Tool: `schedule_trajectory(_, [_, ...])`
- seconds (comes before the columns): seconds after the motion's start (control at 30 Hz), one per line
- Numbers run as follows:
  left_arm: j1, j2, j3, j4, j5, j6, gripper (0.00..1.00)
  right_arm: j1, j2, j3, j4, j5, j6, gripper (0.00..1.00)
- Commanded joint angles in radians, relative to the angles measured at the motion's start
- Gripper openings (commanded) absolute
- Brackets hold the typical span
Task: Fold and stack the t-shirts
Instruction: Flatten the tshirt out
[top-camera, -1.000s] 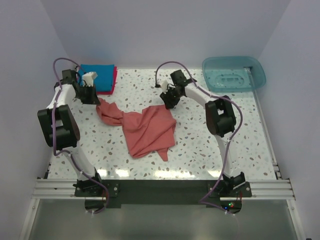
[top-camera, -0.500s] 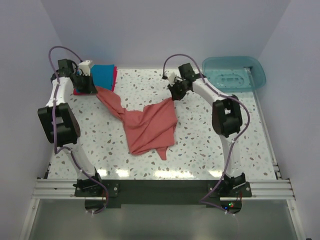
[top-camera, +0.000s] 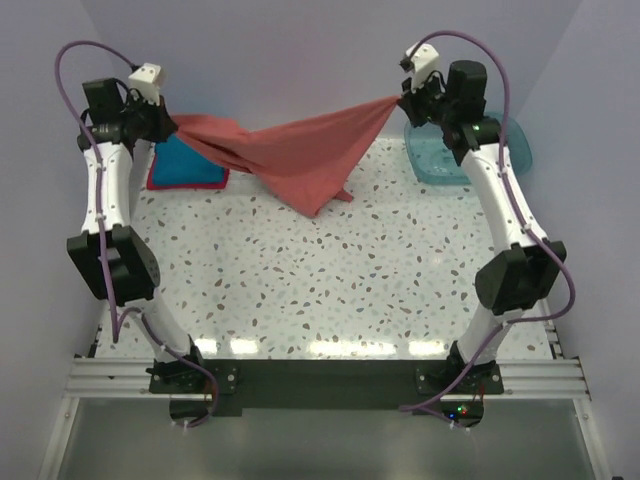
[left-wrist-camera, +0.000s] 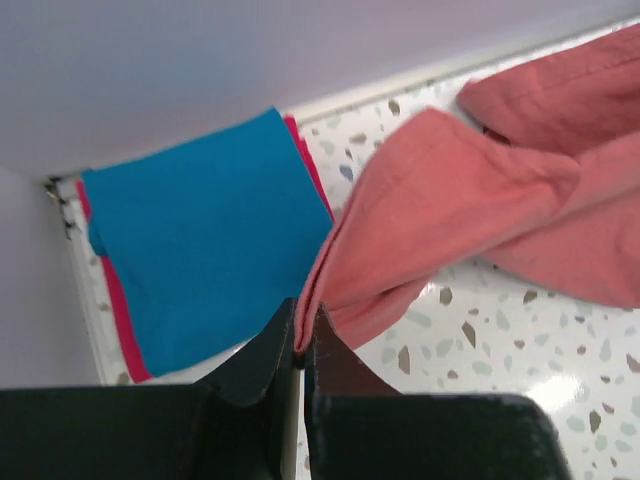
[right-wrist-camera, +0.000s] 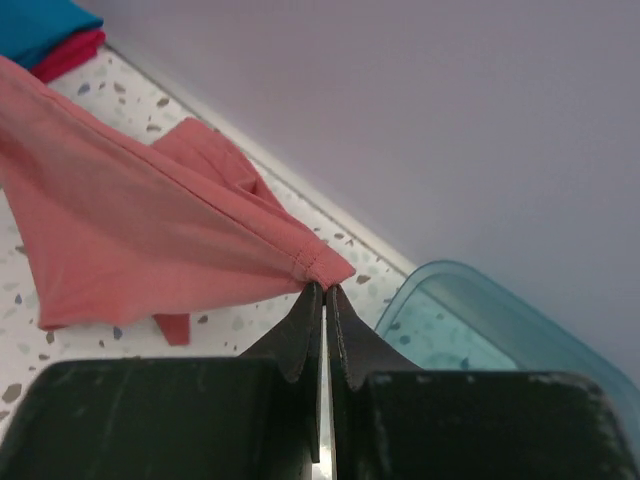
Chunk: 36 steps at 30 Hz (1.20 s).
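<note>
Salmon-red t-shirt (top-camera: 300, 155), pinched thinly by left gripper (left-wrist-camera: 303, 335) and right gripper (right-wrist-camera: 323, 295) beside the blue t-shirt (top-camera: 185, 165), could be pulled free if overstretched.

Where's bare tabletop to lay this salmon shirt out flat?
The whole middle and near stretch of the table is bare, from under the hanging salmon shirt down to the arm bases. The far edge is crowded: the folded blue shirt sits at far left and the teal tub at far right.

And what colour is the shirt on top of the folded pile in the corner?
The top shirt is bright blue, clearest in the left wrist view.
</note>
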Motion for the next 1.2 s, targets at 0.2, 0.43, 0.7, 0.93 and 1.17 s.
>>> schedule_trajectory(0.2, [0.015, -0.452, -0.189, 0.498, -0.097, -0.103, 0.00, -0.059, -0.262, -0.043, 0.227, 0.108, 0.005, 0.00])
schedule_trajectory(0.43, [0.030, -0.662, -0.294, 0.685, -0.171, -0.023, 0.00, -0.098, -0.410, -0.036, 0.267, 0.124, -0.024, 0.00])
schedule_trajectory(0.7, [0.029, -0.972, -0.432, 0.819, -0.301, 0.110, 0.00, -0.098, -0.712, -0.139, 0.287, 0.166, -0.104, 0.00])
schedule_trajectory(0.93, [0.030, -1.104, -0.429, 0.856, -0.353, 0.172, 0.00, -0.098, -0.899, -0.167, 0.263, 0.194, -0.208, 0.00])
schedule_trajectory(1.17, [0.029, -1.130, -0.390, 0.759, -0.301, 0.274, 0.00, -0.098, -0.928, -0.161, 0.201, 0.216, -0.294, 0.00])
